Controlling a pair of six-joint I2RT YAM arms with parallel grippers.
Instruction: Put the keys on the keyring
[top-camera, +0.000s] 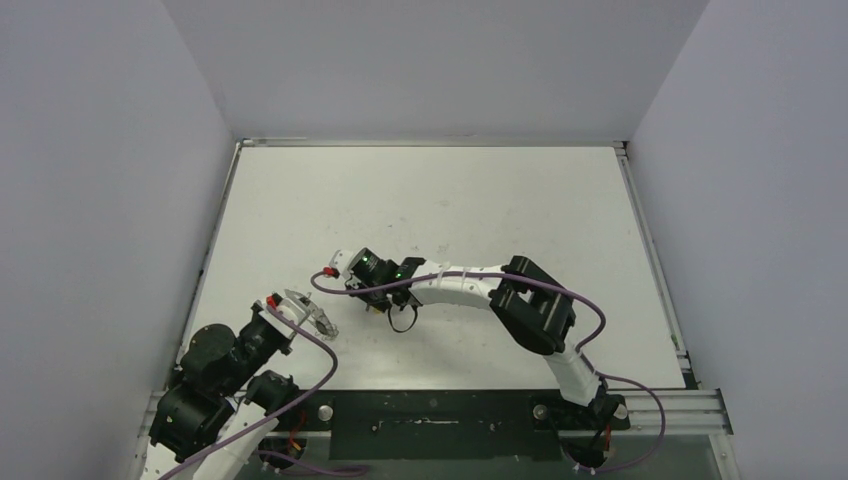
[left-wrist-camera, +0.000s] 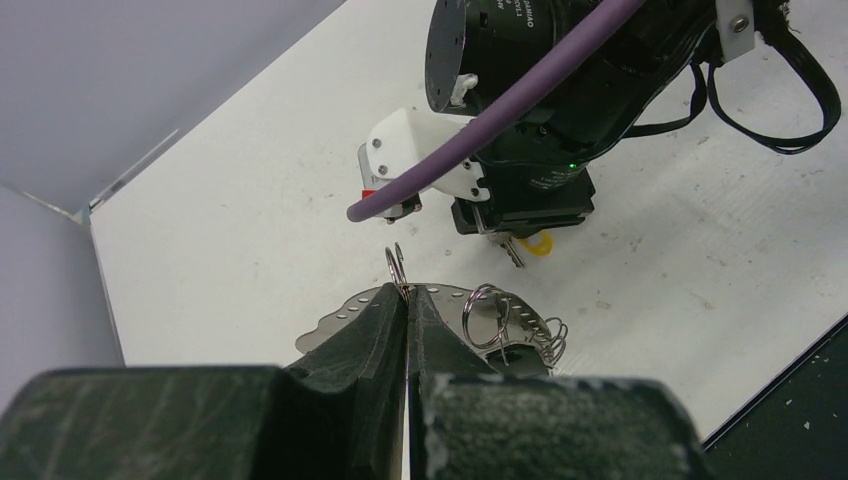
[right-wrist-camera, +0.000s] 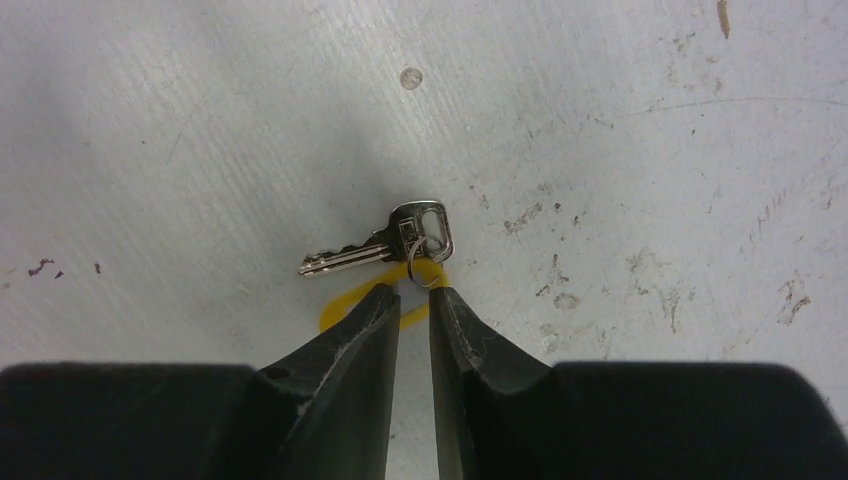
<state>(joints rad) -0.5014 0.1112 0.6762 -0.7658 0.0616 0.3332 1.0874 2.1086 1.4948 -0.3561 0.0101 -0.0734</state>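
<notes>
Left pincer (left-wrist-camera: 407, 300): dark, scuffed fingers pressed together on the rim of the keyring (left-wrist-camera: 340, 318), a thin perforated silvery strip carrying small wire rings and held well above the white, scratched table (left-wrist-camera: 250, 220). Left arm folded low at the near-left corner.

Right pincer (right-wrist-camera: 413, 300): narrow gap, tips at the keys (right-wrist-camera: 400, 235); whether it grips them cannot be told. Silvery blade, yellow piece beneath. Right arm reaches leftward, elbow bent.

Housing print is unreadable.
</notes>
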